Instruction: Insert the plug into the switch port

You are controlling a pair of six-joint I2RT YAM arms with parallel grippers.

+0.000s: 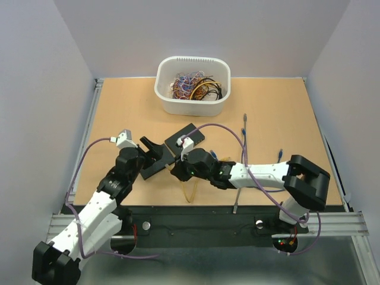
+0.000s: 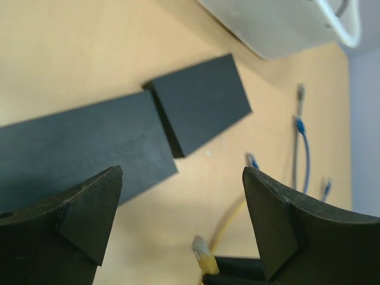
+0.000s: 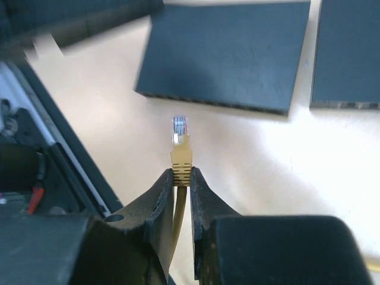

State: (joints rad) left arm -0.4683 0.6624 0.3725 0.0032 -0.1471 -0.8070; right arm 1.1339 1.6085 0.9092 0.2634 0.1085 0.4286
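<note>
You are pinching the plug (image 3: 180,141) in the right gripper (image 3: 181,178), tip pointing up-frame at the switch ports (image 3: 214,102). The left gripper (image 2: 181,219) is gaping.

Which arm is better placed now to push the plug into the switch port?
Right. The right fingers grip the yellow plug, its tip facing the black switch and its port edge. The left fingers are open and empty.

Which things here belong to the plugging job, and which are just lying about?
In the job: yellow plug, right hand gripping it, black switch facing it.
Lying about: second black box, blue cable, white tub of wires.
</note>
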